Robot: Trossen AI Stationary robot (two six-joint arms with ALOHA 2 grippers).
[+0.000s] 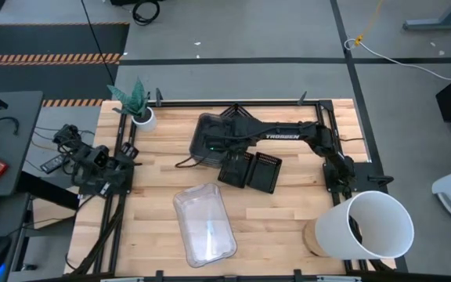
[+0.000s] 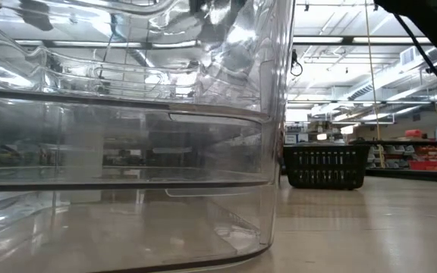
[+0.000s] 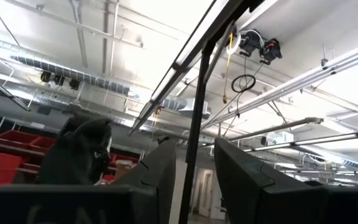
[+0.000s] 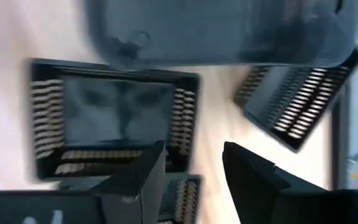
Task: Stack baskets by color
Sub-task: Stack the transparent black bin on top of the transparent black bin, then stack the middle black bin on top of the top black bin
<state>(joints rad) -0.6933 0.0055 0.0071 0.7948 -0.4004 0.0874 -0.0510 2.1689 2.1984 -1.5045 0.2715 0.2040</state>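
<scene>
Here the right gripper (image 4: 191,165) hangs with its fingers apart and nothing between them, above a small black slotted tray (image 4: 114,121) lying beside the dark-grey basket (image 4: 222,31) at mid-table. A good grasp would probably straddle one tray wall squarely before closing. The left gripper (image 3: 194,177) waits at the table's left edge, empty and partly open.

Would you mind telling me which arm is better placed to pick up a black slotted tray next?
Right: the right gripper hangs open directly over the black slotted trays; the left gripper sits parked off the table's left edge.
</scene>
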